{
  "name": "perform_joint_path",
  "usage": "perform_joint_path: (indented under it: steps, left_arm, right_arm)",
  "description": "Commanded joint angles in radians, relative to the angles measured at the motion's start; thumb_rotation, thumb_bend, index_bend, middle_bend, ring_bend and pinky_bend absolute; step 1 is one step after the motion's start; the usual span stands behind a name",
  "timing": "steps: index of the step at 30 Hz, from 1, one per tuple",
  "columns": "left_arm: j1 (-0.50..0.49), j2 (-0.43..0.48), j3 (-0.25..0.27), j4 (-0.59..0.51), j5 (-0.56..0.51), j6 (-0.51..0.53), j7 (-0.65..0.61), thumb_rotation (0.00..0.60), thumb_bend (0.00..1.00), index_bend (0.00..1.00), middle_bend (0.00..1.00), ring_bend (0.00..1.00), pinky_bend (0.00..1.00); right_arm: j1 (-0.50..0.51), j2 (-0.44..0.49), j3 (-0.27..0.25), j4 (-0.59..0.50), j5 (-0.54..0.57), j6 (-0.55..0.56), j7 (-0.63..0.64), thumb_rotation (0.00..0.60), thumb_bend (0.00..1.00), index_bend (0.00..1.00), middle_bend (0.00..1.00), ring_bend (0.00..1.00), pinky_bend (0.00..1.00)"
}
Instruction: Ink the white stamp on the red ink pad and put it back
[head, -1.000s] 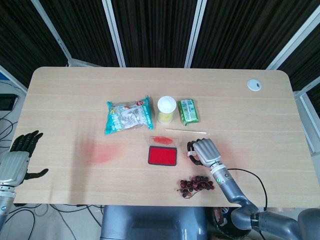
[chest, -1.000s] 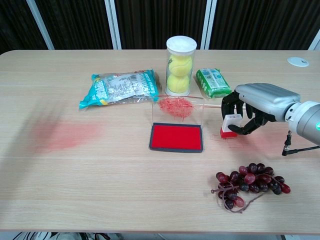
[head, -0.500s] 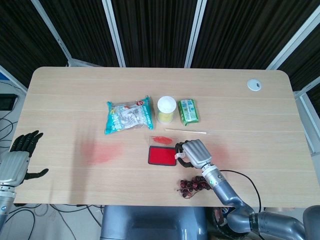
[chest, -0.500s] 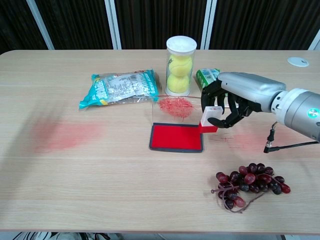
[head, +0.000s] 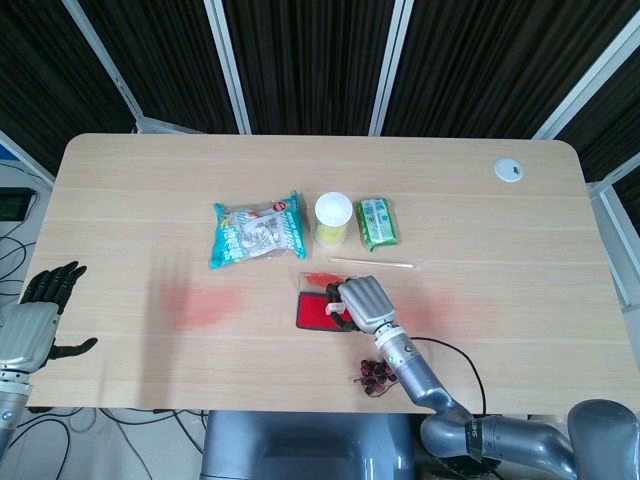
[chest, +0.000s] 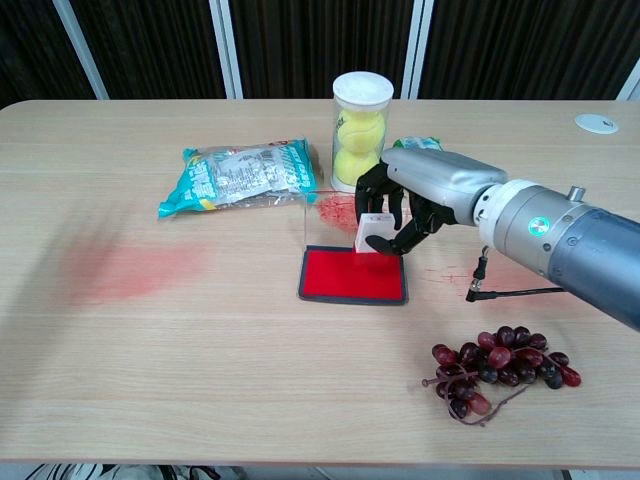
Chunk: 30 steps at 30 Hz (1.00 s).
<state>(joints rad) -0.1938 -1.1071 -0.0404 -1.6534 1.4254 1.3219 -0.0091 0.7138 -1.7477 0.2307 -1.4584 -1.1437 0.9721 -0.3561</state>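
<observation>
Right hand (chest: 405, 205): over the red ink pad (chest: 352, 275), fingers (chest: 385, 240) curled around the white stamp (chest: 372, 235), which is held above the pad's far right part; whether its base touches the red surface cannot be told. In the head view the hand (head: 360, 298) covers the stamp and the pad's right part (head: 312, 311).

Ink pad: near the middle of the bench (chest: 200, 380), toward the front edge. Its clear lid (chest: 330, 215) stands upright at the pad's far side, smeared red, just beside the hand.

Left hand (head: 35, 320): at the bench's left front corner, fingers and thumb over the bench, spread, holding nothing.

Surroundings, behind the pad: blue snack bag (chest: 240, 175) lying flat; clear tube of tennis balls (chest: 360, 130) upright, just behind the right hand; green packet (head: 377, 222), mostly hidden by the hand in the chest view; thin wooden stick (head: 385, 263) lying between tube and pad. Bunch of dark grapes (chest: 500, 360) near the front edge, right of the pad. White round cap (chest: 595, 122) at the far right corner. Red stains (chest: 125, 270) on the bench left of the pad; fainter ones to its right.

Change: one second ago the right hand held the stamp on the bench right of the pad; it has since carried it leftward over the pad. Left hand unchanged.
</observation>
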Motion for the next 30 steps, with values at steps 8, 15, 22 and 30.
perform_joint_path:
  steps: [8, 15, 22, 30]
  left_arm:
    - [-0.002, 0.006, 0.002, 0.0, 0.001, -0.008, -0.014, 0.6, 0.01, 0.0, 0.0, 0.0, 0.0]
    - [-0.003, 0.006, 0.002, 0.0, 0.0, -0.008, -0.015, 0.6, 0.01, 0.0, 0.0, 0.0, 0.0]
    - [-0.002, 0.006, 0.002, 0.0, 0.0, -0.008, -0.015, 0.6, 0.01, 0.0, 0.0, 0.0, 0.0]
    - [-0.003, 0.007, 0.003, 0.001, 0.002, -0.007, -0.019, 0.6, 0.01, 0.0, 0.0, 0.0, 0.0]
  right_arm:
    - [0.034, -0.102, 0.008, 0.115, 0.016, 0.005, -0.004, 0.6, 0.57, 0.75, 0.62, 0.51, 0.58]
    - [0.04, -0.152, 0.005, 0.178, 0.022, 0.004, 0.014, 0.6, 0.57, 0.75, 0.62, 0.51, 0.58]
    - [0.039, -0.187, 0.0, 0.224, 0.008, 0.008, 0.048, 0.6, 0.58, 0.76, 0.63, 0.51, 0.58]
    - [0.037, -0.204, -0.009, 0.253, 0.004, 0.002, 0.053, 0.6, 0.58, 0.76, 0.63, 0.51, 0.58]
